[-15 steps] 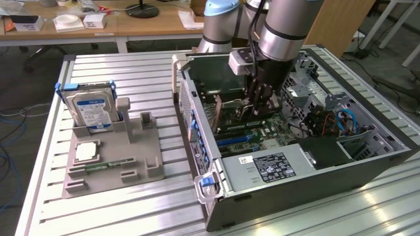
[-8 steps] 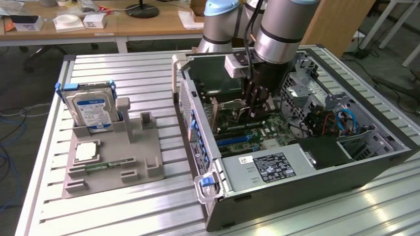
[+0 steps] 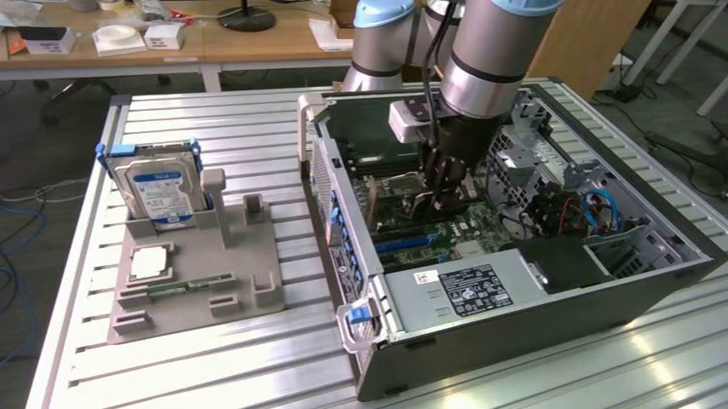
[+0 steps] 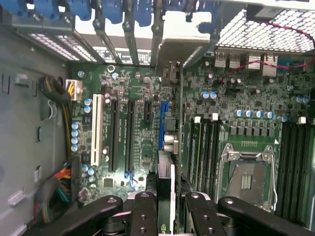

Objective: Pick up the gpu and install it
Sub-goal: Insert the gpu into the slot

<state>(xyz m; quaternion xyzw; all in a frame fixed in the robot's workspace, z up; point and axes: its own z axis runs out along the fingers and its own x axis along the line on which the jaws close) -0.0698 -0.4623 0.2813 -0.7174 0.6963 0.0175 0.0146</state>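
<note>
Down inside the open computer case [image 3: 512, 341] the hand [image 4: 170, 214] hung nearly vertical, fingers pointing at the motherboard [image 4: 133, 88]. The arm [image 3: 489, 60] came in from the bench's far edge and dropped straight through the case's open side. The black fingers [image 4: 145, 211] were closed on the gpu [image 4: 166, 172], pinching it from both flat faces.

The gpu stood on edge among the expansion slots. Its thin edge faced the wrist camera and its long axis ran along the blue slot [image 4: 164, 110] directly under it. Whether its lower edge was seated in that slot I could not tell.

The case lay on its side on the slatted bench [image 3: 228, 128], toward the exterior view's right. It held the motherboard, a bare processor socket [image 4: 246, 172] and a labelled power supply [image 3: 478, 285] at its near end.

Well apart, toward the bench's edge on the exterior view's left, a grey holder [image 3: 228, 290] carried a hard drive [image 3: 159, 192] standing upright and a memory stick [image 3: 182, 285] set on its long edge.
</note>
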